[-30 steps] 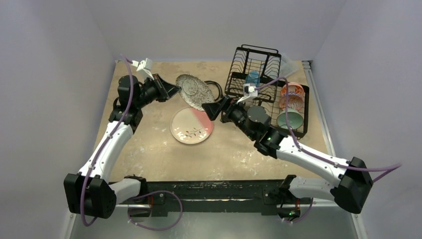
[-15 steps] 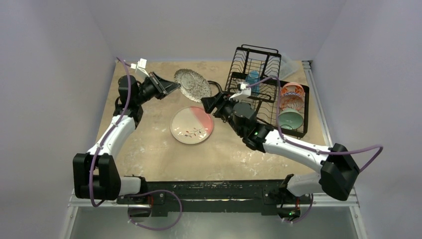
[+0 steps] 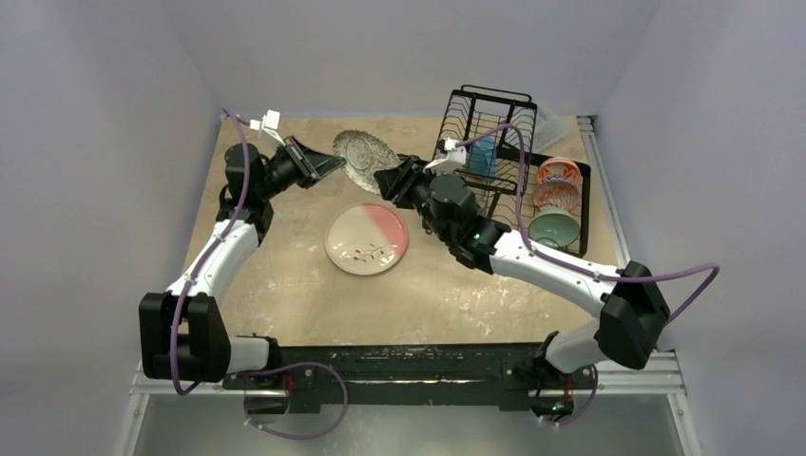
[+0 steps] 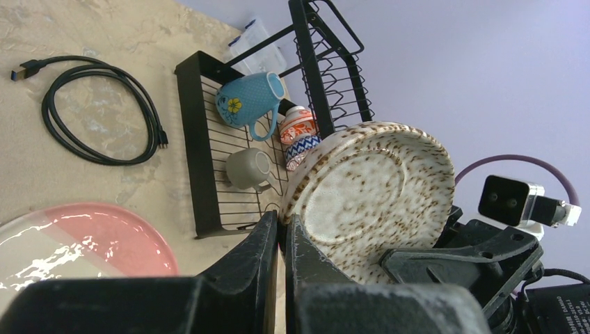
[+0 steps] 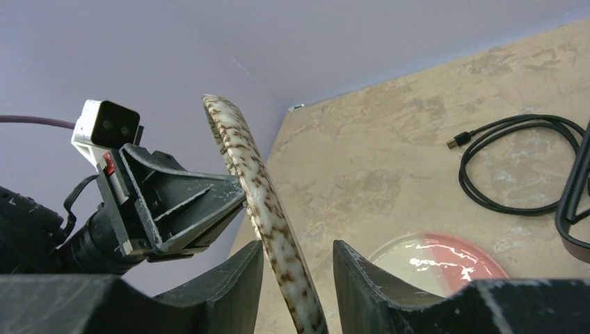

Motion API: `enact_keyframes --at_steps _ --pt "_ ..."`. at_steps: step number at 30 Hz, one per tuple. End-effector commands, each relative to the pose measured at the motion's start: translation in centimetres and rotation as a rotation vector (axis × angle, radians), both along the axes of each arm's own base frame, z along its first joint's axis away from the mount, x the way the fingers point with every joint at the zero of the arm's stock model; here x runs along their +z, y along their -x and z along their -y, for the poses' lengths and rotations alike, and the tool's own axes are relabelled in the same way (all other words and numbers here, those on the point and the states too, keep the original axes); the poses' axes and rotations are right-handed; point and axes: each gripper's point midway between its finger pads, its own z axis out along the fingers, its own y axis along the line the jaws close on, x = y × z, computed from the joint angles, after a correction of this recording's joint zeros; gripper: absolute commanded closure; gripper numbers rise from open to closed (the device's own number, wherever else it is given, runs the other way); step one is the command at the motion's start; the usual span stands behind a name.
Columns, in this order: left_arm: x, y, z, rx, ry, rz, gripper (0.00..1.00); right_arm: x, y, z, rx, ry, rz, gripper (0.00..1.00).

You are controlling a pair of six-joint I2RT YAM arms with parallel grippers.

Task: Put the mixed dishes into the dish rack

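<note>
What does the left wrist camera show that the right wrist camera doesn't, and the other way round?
Only left wrist: the blue cup, grey mug and a patterned bowl in the dish rack. Only right wrist: the left end effector from outside, clamping the speckled dish by its rim, and the right end effector open astride that dish's edge. Both: the speckled dish, black cable and pink plate.

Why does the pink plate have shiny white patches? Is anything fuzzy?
Left wrist view: light bouncing off the pink plate makes white streaks; the left gripper's fingers look soft. Right wrist view: same shine on the plate, right gripper's fingers soft too. Top view: even light.
</note>
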Motion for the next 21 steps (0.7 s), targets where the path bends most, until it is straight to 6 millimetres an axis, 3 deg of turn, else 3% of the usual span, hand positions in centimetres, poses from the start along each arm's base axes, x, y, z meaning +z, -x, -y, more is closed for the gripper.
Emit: enact_keyframes --at_steps 1,3,7,10,21 --pt "3.3 0.2 0.0 -0.012 0.024 0.104 1.00 1.3 -0.3 -0.8 0.003 0.011 -0.035 0.59" --pt "3.3 0.2 0.0 -0.011 0.024 0.103 1.00 1.5 -0.4 -0.9 0.010 0.008 -0.028 0.60" --pt "3.3 0.2 0.0 -0.009 0.023 0.105 1.00 1.1 -0.3 -0.3 -0.016 -0.004 -0.032 0.73" --pt "3.3 0.2 0.0 -0.010 0.021 0.106 1.00 1.1 -0.4 0.3 -0.035 0.008 -0.024 0.74" --pt "3.4 0.2 0.0 -0.014 0.019 0.111 1.00 3.4 -1.1 0.8 0.031 0.104 0.076 0.44"
